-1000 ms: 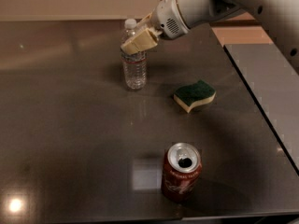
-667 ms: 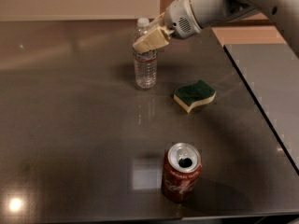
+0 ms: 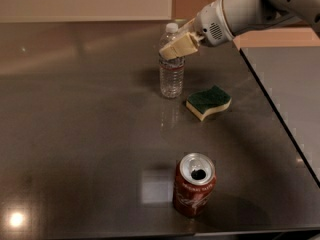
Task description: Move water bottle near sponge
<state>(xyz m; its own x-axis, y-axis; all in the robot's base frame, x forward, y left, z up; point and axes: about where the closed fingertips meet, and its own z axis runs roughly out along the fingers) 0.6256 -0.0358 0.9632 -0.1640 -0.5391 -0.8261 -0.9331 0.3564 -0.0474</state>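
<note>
My gripper (image 3: 171, 49) is closed on the water bottle (image 3: 171, 80), its tan fingers (image 3: 181, 44) clamped across the shoulder just under the white cap. The bottle is small, clear and ribbed, with a pale label band that carries a little red around its upper body. It stands upright towards the back of the dark, glossy table (image 3: 75, 134). I cannot tell whether its base rests on the surface or hangs just above it (the shiny top throws a faint reflection right below). The sponge (image 3: 209, 102) lies near the bottle, to its right and a bit closer to the camera, not touching it, with its dark green top over a pale yellow layer and wavy edges. My fingers cover part of the bottle's neck, so the far finger is hard to make out. My white arm (image 3: 240, 14) runs out of view at the upper right corner. A red can (image 3: 194, 185), opened on top, stands well apart near the front edge.
</note>
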